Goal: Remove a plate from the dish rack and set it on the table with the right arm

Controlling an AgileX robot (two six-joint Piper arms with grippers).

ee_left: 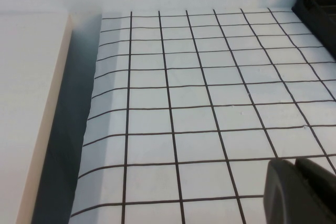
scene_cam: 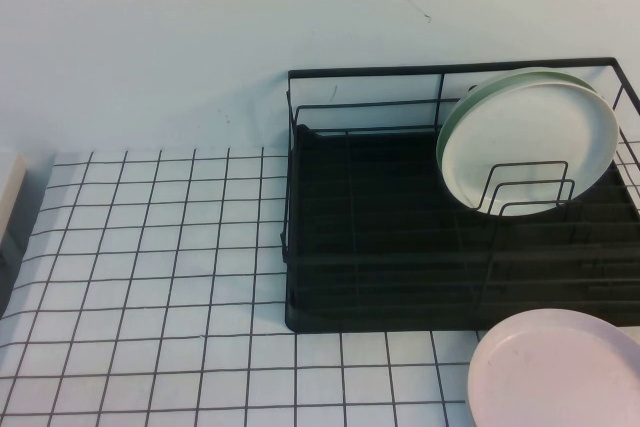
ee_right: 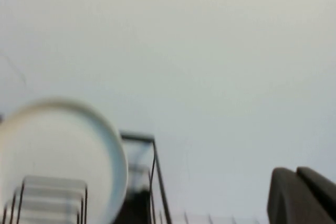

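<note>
— Standing on edge in the dish rack (scene_cam: 330, 217), the off-white plate (scene_cam: 530, 142) leans among the upright wire loops at the rack's far right end; a greener plate (scene_cam: 470, 107) sits right behind it, touching or nearly so.

— And the right gripper (ee_right: 300, 198)?

— It shows only in its own wrist view, as a dark tip at the picture's edge; its fingers are pressed together with no gap between them, and nothing is held; the plate stands apart from it in that view, with the rack's corner post between the two.

— Does the high view show that gripper?

— No; neither arm appears there; a pale pink plate (scene_cam: 560, 372) lies flat on the table (scene_cam: 150, 277) just in front of the rack's near right corner.

— The left gripper (ee_left: 302, 191)?

— Low over the gridded table, well away from the rack's left end, whose corner shows far off in the left wrist view; whether it is open cannot be told.
</note>
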